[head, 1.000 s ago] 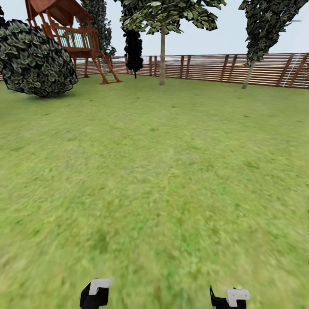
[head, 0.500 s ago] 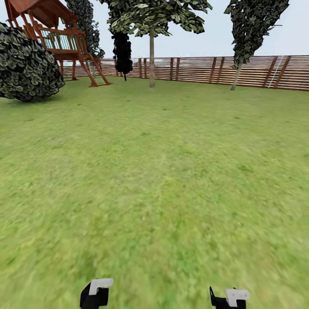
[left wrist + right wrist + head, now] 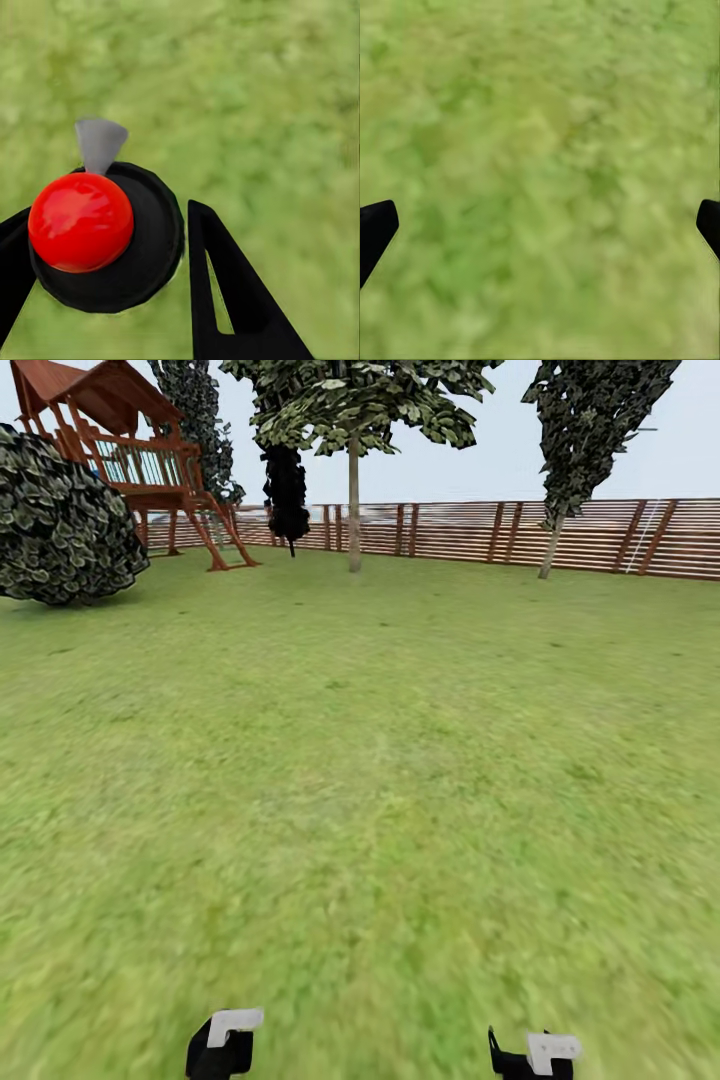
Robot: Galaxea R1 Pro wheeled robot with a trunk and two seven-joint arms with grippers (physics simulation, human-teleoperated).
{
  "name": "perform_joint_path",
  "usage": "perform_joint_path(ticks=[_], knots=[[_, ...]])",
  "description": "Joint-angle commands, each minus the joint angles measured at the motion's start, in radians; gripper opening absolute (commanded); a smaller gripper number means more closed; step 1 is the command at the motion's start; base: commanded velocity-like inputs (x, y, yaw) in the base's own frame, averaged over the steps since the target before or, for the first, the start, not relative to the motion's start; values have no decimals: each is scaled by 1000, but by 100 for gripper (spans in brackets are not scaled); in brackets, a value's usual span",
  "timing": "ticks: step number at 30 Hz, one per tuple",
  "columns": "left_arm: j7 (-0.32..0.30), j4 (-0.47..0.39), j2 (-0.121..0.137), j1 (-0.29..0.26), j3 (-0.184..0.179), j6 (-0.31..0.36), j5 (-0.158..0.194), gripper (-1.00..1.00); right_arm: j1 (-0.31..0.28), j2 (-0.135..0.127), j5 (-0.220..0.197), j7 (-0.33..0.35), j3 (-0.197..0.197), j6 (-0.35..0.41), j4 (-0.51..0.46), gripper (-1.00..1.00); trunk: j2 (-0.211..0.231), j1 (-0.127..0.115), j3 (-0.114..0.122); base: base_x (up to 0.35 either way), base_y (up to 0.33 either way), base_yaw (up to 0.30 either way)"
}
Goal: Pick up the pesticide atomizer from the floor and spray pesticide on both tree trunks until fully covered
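Left gripper (image 3: 112,262): black fingers either side of the atomizer (image 3: 101,240), seen from above as a red knob on a black disc with a grey nozzle tip. One finger sits close against the disc rim, the other at its far edge; it looks clamped on the atomizer, though the contact itself is hard to make out. In the head view the left gripper (image 3: 224,1042) shows low at the frame's bottom, over grass.

Right gripper (image 3: 540,225): fingertips wide apart at the frame edges, nothing but lawn (image 3: 540,150) between them. Released, empty. Head view puts it (image 3: 535,1055) low, apart from the left.

Outward: open lawn ahead, no obstacle near. Far off, a tree with a pale trunk (image 3: 353,510) stands before the fence (image 3: 600,535); a second, leaning tree (image 3: 580,440) to its right. Bush (image 3: 60,520) and wooden play tower (image 3: 130,450) at far left.

Risks, as judged:
- Both trunks well out of spray reach; firing from here would wet grass only.
- Grip is on the cap end; a jolt while driving could tilt or drop the atomizer.
- Nozzle heading is uncertain, so the spray may miss the trunk.
- Thin trunks: one side may stay uncovered.
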Motion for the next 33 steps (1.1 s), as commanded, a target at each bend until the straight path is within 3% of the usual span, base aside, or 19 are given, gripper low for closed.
perform_joint_path(ticks=[1, 19, 24, 33], knots=[[4, 1, -1, -1, 5, -3, -11, -100, -1, 0, 10, 0, -8, -4, 1, 100, 0, 0, -1, 342, 0, 0], [4, 1, -1, -1, 5, -3, -12, -100, -1, -2, 10, -2, -8, -21, 25, 100, 0, 0, 6, 342, 0, 0], [4, 1, 1, -1, 6, -3, -12, -100, -1, -1, 9, -4, -8, -18, 177, 100, 0, 0, 6, 342, 0, 0], [4, 1, 1, -1, 7, -3, -11, -100, -1, 7, 6, -3, -8, -19, 199, 100, 0, 0, 6, 342, 0, 0]])
